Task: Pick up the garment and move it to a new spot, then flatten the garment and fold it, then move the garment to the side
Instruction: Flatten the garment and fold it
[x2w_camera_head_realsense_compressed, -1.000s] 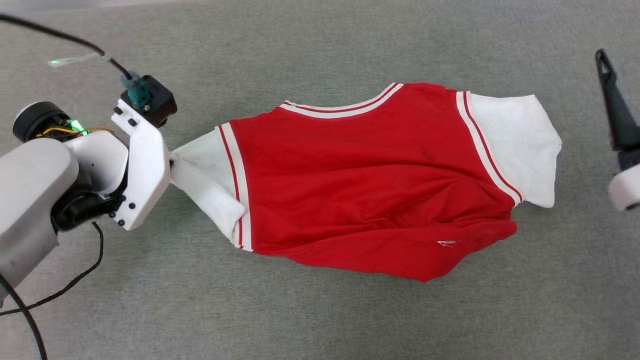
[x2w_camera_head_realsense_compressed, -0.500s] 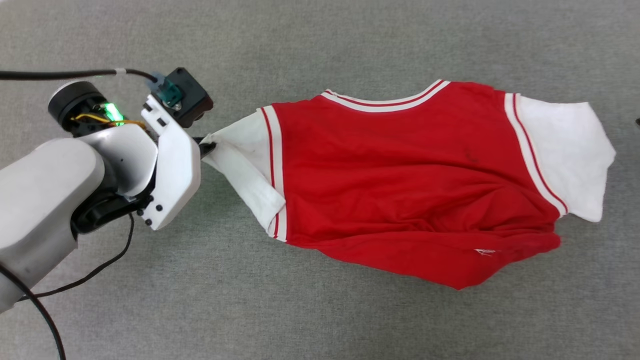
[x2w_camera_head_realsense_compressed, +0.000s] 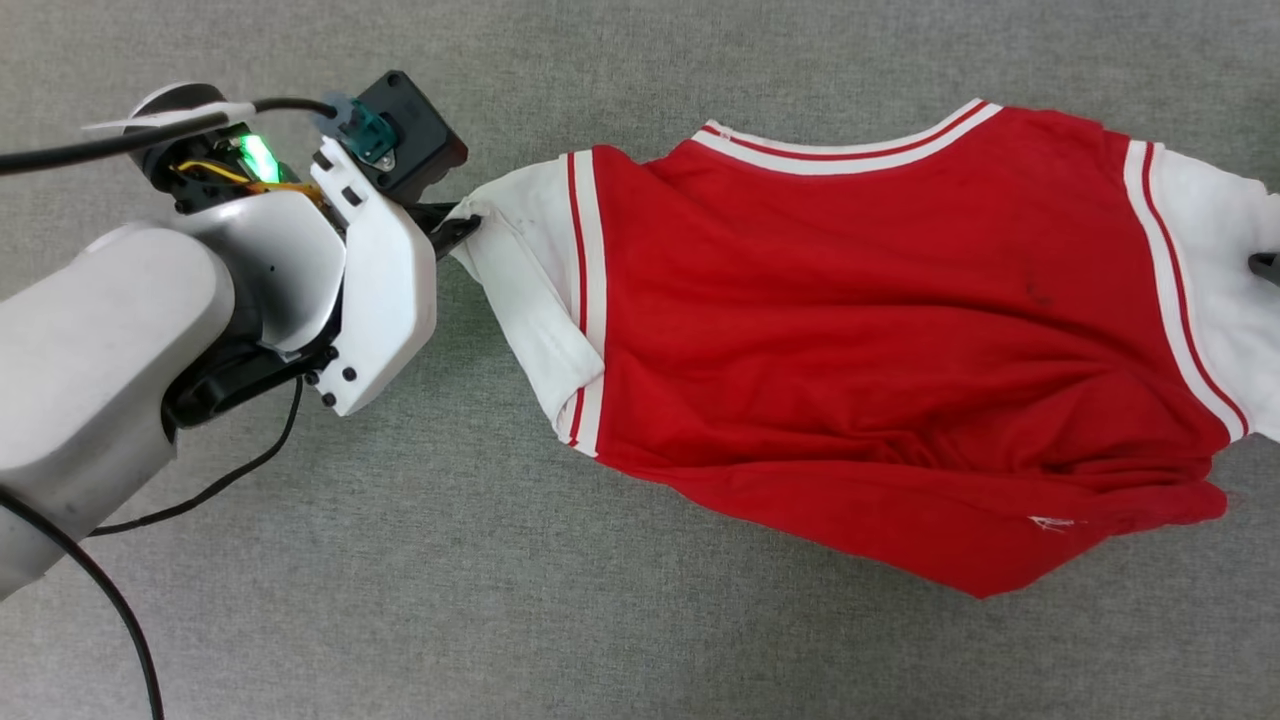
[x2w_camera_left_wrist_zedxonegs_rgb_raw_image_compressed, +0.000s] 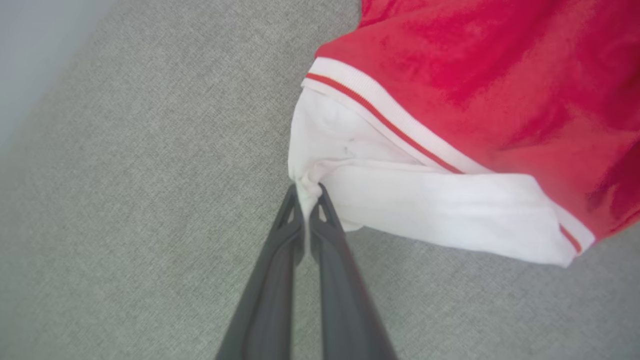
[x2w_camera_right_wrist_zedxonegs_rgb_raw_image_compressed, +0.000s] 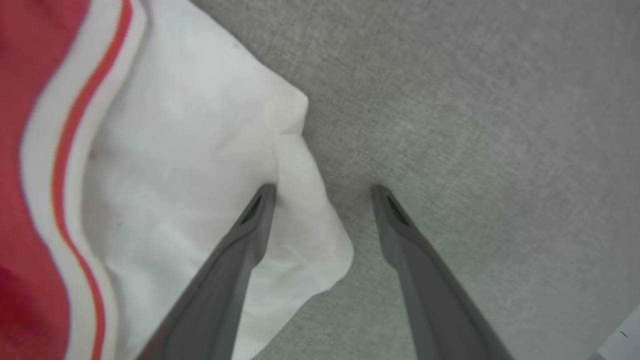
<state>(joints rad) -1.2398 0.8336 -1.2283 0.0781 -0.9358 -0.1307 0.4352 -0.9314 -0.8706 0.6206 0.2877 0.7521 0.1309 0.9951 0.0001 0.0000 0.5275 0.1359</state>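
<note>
Red garment (x2w_camera_head_realsense_compressed: 880, 330) lies spread on grey surface (x2w_camera_head_realsense_compressed: 420, 600), collar twd top of head view, hem bunched twd bottom, sleeves out L and R. The R sleeve (x2w_camera_right_wrist_zedxonegs_rgb_raw_image_compressed: 190, 150) runs off that view's right edge. Left pincer (x2w_camera_left_wrist_zedxonegs_rgb_raw_image_compressed: 306, 197) is clamped on a pinch of the L sleeve (x2w_camera_left_wrist_zedxonegs_rgb_raw_image_compressed: 345, 145), white cloth drawn to a point btwn the fingers. Right pincer (x2w_camera_right_wrist_zedxonegs_rgb_raw_image_compressed: 323, 188) is spread wide, gripping nothing: one tip over the R sleeve, the other over surface just past the sleeve's edge. Open grey surface above collar and below hem. Black cable (x2w_camera_head_realsense_compressed: 210, 490) loops beside left arm, apart from garment. Pale strip (x2w_camera_left_wrist_zedxonegs_rgb_raw_image_compressed: 30, 55) marks the surface's edge, well off the L sleeve.
</note>
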